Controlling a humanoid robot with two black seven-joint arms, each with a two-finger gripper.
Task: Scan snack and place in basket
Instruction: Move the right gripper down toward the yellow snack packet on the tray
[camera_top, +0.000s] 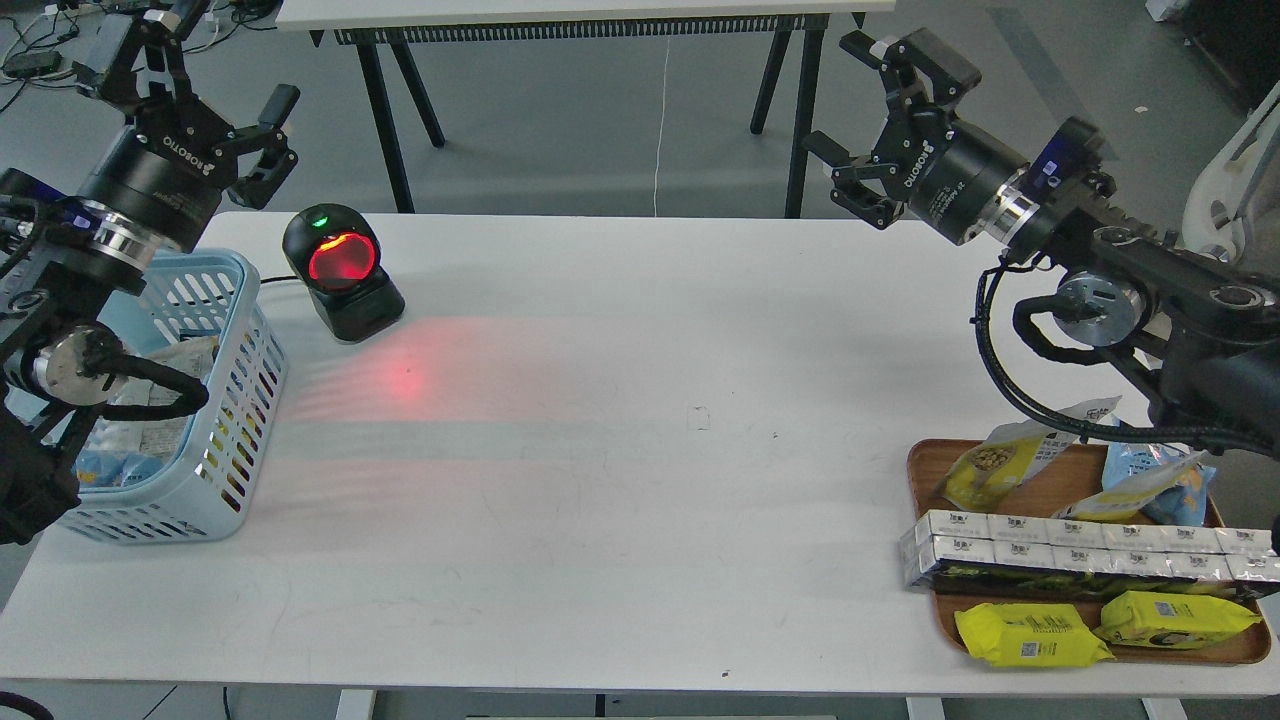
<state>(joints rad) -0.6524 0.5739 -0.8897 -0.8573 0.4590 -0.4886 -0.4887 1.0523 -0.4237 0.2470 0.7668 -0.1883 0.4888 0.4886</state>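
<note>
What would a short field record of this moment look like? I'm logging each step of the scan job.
left gripper: open, empty, raised behind the basket
right gripper: open, empty, raised over the table's far right
snack: on the wooden tray, leaning, not yet picked
scanner: lit red, glow on the table
basket: table's left end, some packs inside

Scanner (342, 270) glows red on the white desk (620, 480); wooden tray (1090, 655) holds two yellow packs (1030, 636) and boxed cartons (1080, 553).
</note>
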